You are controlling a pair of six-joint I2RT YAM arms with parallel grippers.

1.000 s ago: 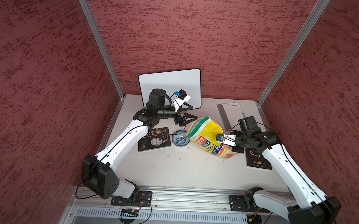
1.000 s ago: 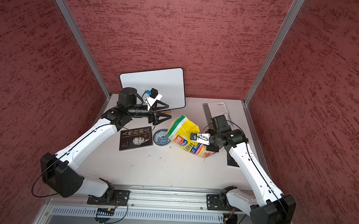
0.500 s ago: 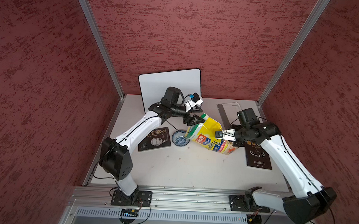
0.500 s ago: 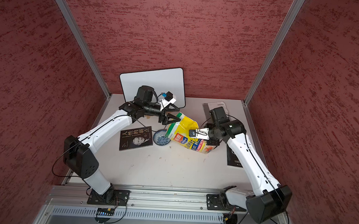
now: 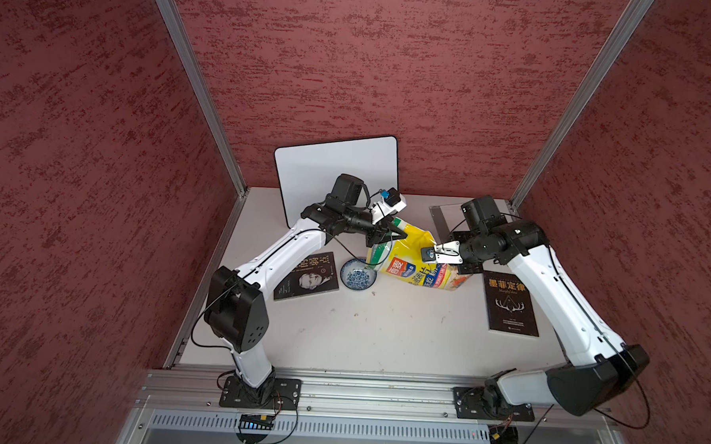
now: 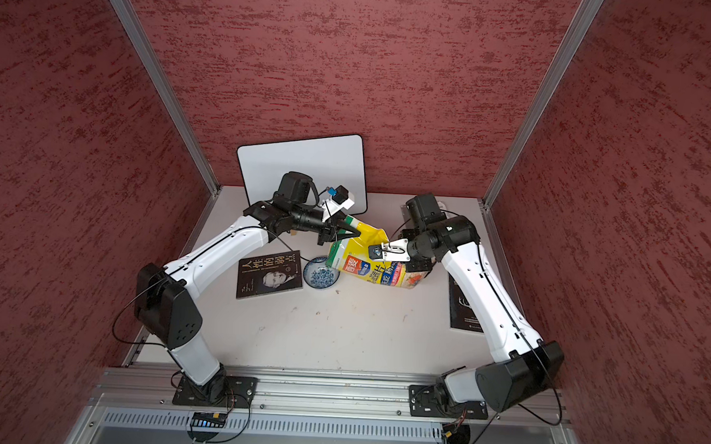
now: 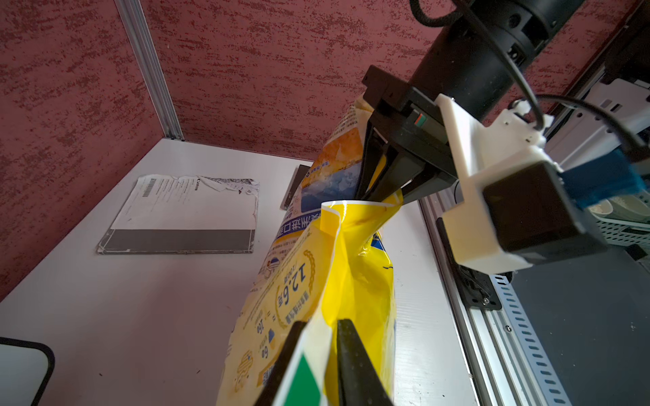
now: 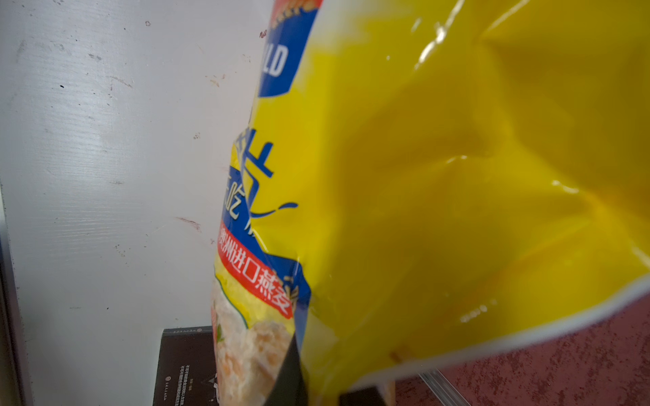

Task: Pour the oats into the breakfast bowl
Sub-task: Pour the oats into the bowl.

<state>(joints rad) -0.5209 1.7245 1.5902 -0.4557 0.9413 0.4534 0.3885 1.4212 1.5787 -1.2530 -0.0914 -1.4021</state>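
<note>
You've got L gripper (image 7: pixel 318 355) pinching pouch (image 5: pixel 416 260) top, R gripper (image 7: pixel 381 191) clamped mid-bag: pouch tilts, mouth toward bowl (image 5: pixel 358 275) for the pour.

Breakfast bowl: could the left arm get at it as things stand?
Probably not yet. The left claw is shut on the oat pouch top edge, above the bowl. Otherwise the bowl sits uncovered beside the arm.
</note>
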